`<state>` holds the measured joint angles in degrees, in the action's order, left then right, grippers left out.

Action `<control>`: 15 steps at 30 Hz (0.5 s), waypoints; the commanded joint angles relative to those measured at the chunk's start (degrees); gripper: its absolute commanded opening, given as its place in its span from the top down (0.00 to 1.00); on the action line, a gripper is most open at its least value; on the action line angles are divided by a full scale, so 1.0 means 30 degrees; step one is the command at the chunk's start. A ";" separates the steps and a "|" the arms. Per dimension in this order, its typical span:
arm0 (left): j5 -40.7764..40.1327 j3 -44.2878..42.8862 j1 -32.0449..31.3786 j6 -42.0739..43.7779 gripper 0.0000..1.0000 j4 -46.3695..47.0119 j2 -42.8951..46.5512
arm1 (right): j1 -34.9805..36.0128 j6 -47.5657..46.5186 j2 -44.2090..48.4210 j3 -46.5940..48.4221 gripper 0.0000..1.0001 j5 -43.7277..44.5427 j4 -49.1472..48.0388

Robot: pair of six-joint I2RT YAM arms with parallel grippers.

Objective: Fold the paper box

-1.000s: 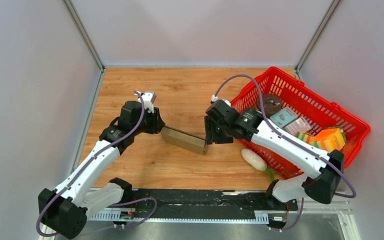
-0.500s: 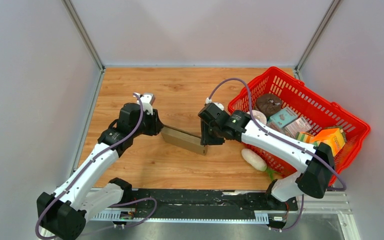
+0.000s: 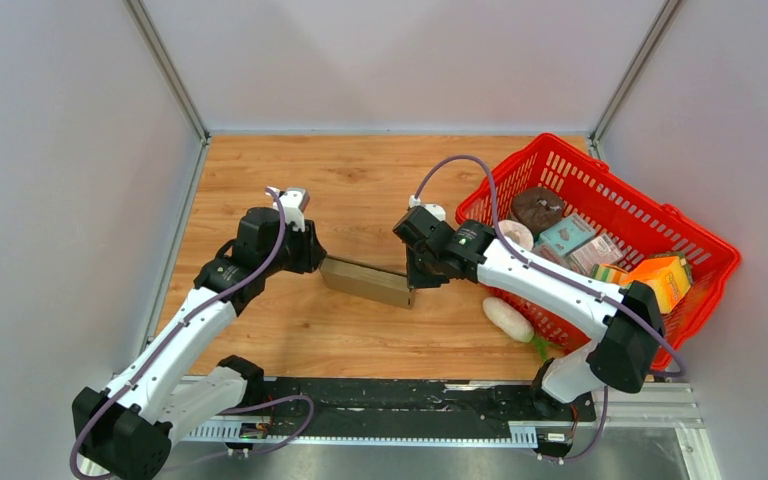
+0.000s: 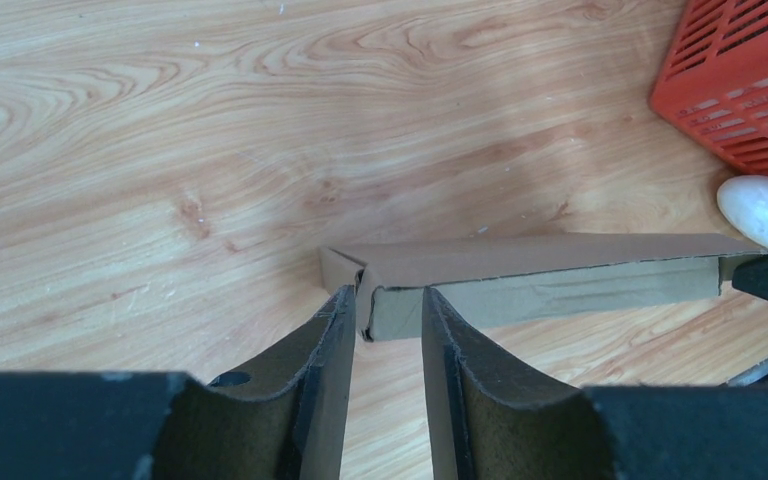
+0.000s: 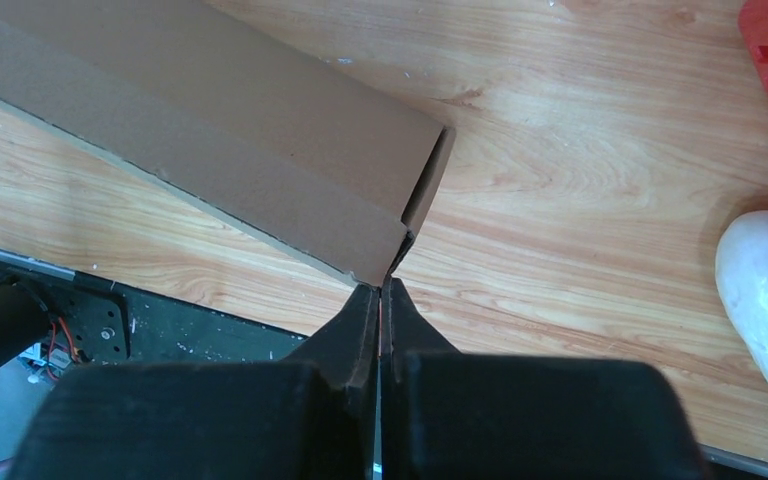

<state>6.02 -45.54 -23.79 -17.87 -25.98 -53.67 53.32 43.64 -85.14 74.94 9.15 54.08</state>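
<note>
The paper box (image 3: 365,281) is a long, flat, brown cardboard box held up above the wooden table, also seen in the left wrist view (image 4: 560,265) and the right wrist view (image 5: 210,130). My left gripper (image 3: 315,262) is at its left end. Its jaws stand part open (image 4: 385,295), astride the near left corner beside a small end flap, with bare table showing between the fingers. My right gripper (image 3: 412,283) is at the right end. It is shut (image 5: 382,285), and its tips touch the box's near right corner below the end flap's edge.
A red plastic basket (image 3: 600,230) full of packaged goods stands at the right, close behind my right arm. A white radish lies on the table by its near side. A black rail (image 3: 390,400) runs along the table's near edge.
My right gripper has closed from open and shifted a little left onto the box's right corner. The box has stayed in place. The left gripper has hardly moved.
</note>
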 commanded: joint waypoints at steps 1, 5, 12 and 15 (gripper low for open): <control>0.0657 -0.0113 0.0108 0.0185 0.61 -0.0071 0.0283 | -0.0224 -0.0834 -0.0154 0.0656 1.00 0.0759 -0.0011; 0.0922 -0.0201 0.0108 0.0331 0.63 -0.0305 0.0108 | -0.0341 -0.1274 -0.0242 0.0773 1.00 0.0555 -0.0098; 0.1508 -0.0465 0.0108 0.0273 0.61 -0.1974 0.1246 | -0.0606 -0.1713 -0.0476 0.1212 1.00 -0.0031 0.0019; 0.1157 -0.0436 0.0108 0.0273 0.60 -0.2940 0.2360 | -0.0635 -0.1919 -0.0681 0.1446 1.00 -0.0324 0.0048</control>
<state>8.97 -45.54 -23.79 -17.74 -31.27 -51.40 51.72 39.48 -86.54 76.38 8.97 54.19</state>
